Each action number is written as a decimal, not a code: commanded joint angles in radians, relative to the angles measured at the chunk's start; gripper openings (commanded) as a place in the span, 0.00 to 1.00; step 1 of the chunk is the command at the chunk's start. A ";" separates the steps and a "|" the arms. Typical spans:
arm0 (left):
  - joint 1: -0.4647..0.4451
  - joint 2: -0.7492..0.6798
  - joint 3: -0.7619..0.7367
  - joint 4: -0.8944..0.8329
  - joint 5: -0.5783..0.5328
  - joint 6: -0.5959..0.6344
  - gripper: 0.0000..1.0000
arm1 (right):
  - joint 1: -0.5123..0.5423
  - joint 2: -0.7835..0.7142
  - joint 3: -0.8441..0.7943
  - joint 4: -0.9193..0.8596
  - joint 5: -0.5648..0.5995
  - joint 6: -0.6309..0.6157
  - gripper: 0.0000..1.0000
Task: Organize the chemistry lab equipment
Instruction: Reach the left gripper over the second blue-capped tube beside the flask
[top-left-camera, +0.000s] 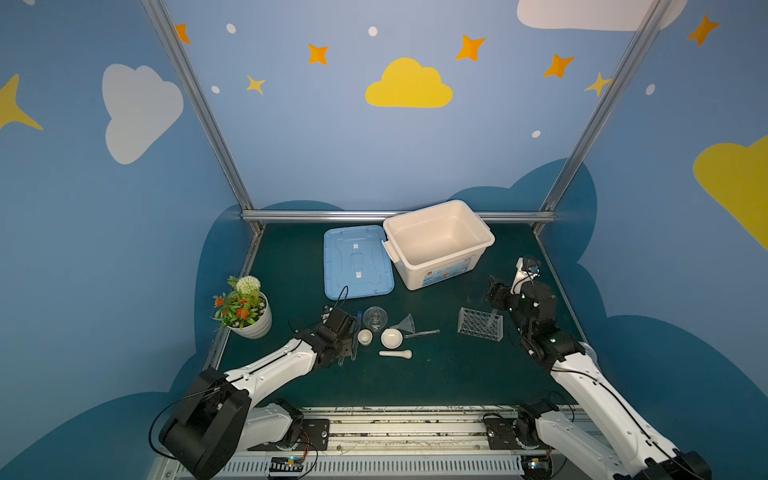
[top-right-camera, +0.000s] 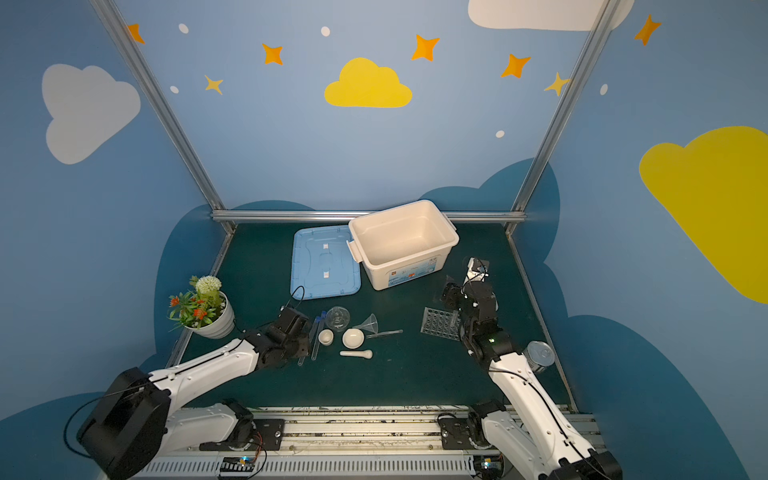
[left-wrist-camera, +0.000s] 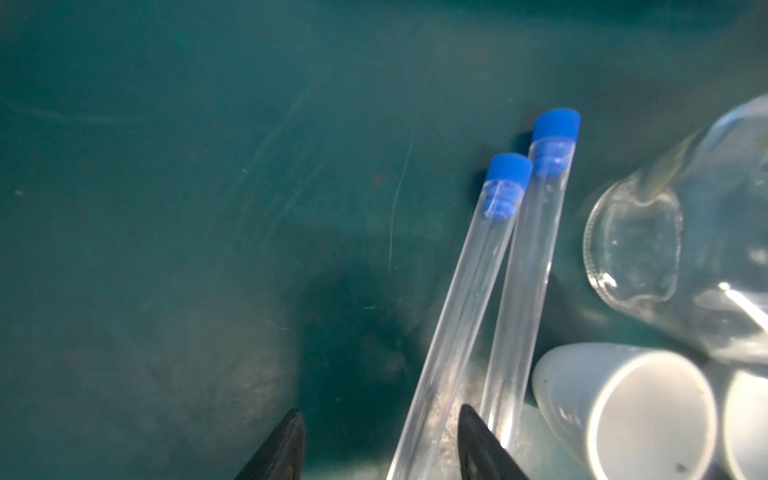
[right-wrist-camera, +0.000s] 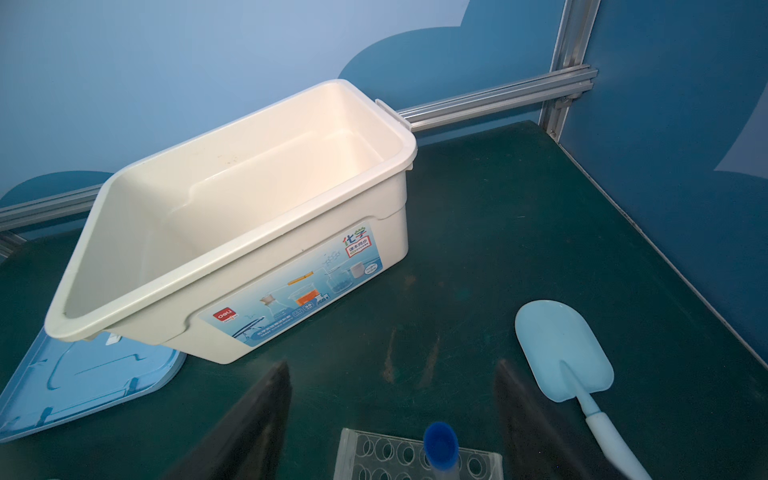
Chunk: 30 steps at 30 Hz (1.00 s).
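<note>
Two clear blue-capped test tubes (left-wrist-camera: 478, 291) lie side by side on the green mat. My left gripper (left-wrist-camera: 382, 419) is open, low over them; one tube runs between its fingers, against one finger, and the second tube lies outside that finger. Beside them are the flask (top-left-camera: 375, 318), small cup (top-left-camera: 365, 336), mortar (top-left-camera: 391, 337), pestle (top-left-camera: 395, 354), funnel (top-left-camera: 405, 323) and thin rod (top-left-camera: 424, 333). My right gripper (right-wrist-camera: 390, 374) hangs open and empty above the clear rack (top-left-camera: 480, 324), where one capped tube (right-wrist-camera: 440, 449) stands.
The white bin (top-left-camera: 440, 270) stands open at the back, its blue lid (top-left-camera: 357, 262) flat beside it. A potted flower plant (top-left-camera: 243, 307) is at the left edge. A light blue scoop (right-wrist-camera: 565, 353) and a metal can (top-right-camera: 538, 357) are near the right arm.
</note>
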 joint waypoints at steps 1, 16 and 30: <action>0.011 0.021 0.018 0.028 0.031 0.026 0.58 | -0.001 0.000 0.027 0.012 -0.002 0.015 0.77; 0.027 0.109 0.037 0.054 0.091 0.053 0.35 | -0.030 0.003 0.027 0.016 -0.033 0.053 0.78; 0.036 0.107 0.023 0.057 0.119 0.046 0.18 | -0.052 -0.007 0.022 0.006 -0.048 0.056 0.78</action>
